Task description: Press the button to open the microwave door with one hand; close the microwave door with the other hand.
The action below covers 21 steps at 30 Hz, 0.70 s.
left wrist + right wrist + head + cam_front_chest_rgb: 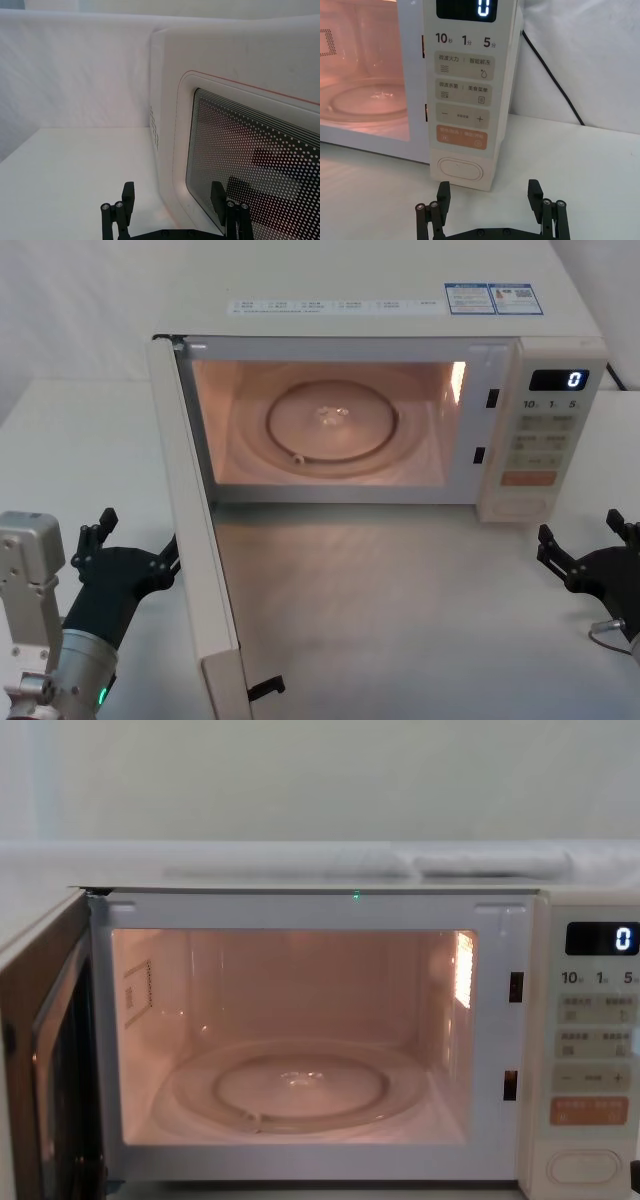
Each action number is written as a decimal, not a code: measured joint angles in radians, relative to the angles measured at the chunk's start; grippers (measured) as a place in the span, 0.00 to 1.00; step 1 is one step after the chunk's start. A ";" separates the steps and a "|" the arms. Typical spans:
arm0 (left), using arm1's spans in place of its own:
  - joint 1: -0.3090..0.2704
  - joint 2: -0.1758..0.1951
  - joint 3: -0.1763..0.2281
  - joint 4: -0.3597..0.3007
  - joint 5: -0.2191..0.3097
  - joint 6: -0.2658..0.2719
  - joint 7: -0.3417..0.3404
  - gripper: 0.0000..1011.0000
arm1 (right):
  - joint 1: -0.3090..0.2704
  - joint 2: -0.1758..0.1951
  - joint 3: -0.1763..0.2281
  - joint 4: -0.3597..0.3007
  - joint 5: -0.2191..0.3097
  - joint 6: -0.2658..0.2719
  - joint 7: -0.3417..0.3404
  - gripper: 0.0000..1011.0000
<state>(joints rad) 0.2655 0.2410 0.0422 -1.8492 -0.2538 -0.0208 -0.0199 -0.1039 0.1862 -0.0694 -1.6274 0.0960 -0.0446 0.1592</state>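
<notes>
The microwave door (195,530) stands swung wide open to the left, with the lit cavity exposed. Its dotted glass window (250,165) faces my left gripper (135,540), which is open just outside the door's outer face; I cannot tell whether it touches. The cream pill-shaped button (461,169) sits at the bottom of the control panel (540,430), under the orange key. My right gripper (582,538) is open, low on the table a short way in front of the button (520,507) and apart from it. Seen from the chest, the door (40,1050) is edge-on at the left.
A glass turntable (330,425) lies inside the cavity. The display (467,7) reads 0. A black power cable (550,75) runs behind the microwave's right side. White table (400,620) stretches in front, and latch hooks (265,687) stick out of the door's free edge.
</notes>
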 joint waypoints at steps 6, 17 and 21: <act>0.000 0.000 0.000 0.000 0.000 0.000 0.000 0.99 | 0.000 0.000 0.000 0.000 0.000 0.000 0.000 0.99; 0.000 0.000 0.000 0.000 0.000 0.000 0.000 0.83 | 0.000 0.000 0.000 0.000 0.000 0.000 0.000 0.99; 0.000 0.000 0.000 0.000 0.000 0.000 0.000 0.73 | 0.000 0.000 0.000 0.000 0.000 0.000 0.000 0.99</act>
<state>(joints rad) 0.2655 0.2410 0.0421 -1.8492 -0.2538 -0.0208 -0.0199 -0.1039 0.1862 -0.0694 -1.6274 0.0959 -0.0446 0.1591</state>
